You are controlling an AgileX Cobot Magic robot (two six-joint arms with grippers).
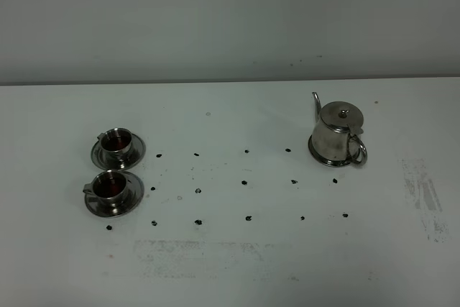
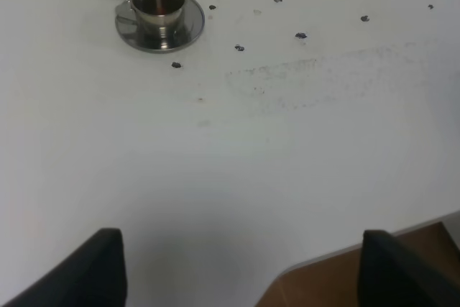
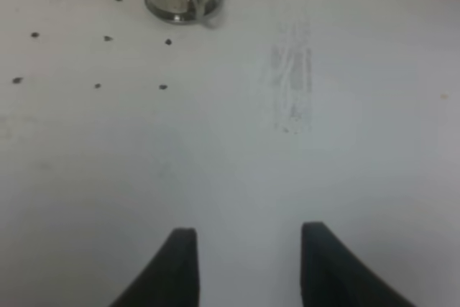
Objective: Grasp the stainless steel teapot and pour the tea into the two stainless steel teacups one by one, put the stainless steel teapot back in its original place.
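Left gripper (image 2: 237, 267): fingers wide apart, empty, low over bare table (image 1: 237, 264) by its edge.
Right gripper (image 3: 248, 267): fingers parted, clamped on nothing, over bare table.
Near teacup (image 1: 111, 185): 8 o'clock of table centre, dark liquid inside, on saucer (image 1: 136, 199).
Far teacup (image 1: 115, 141): 9 o'clock, on own saucer.
Teapot (image 1: 338, 133): 2 o'clock, upright on steel disc (image 1: 314, 150), lid on.
Dots (image 1: 246, 180): black marks between cups and teapot.
Writing: none readable.
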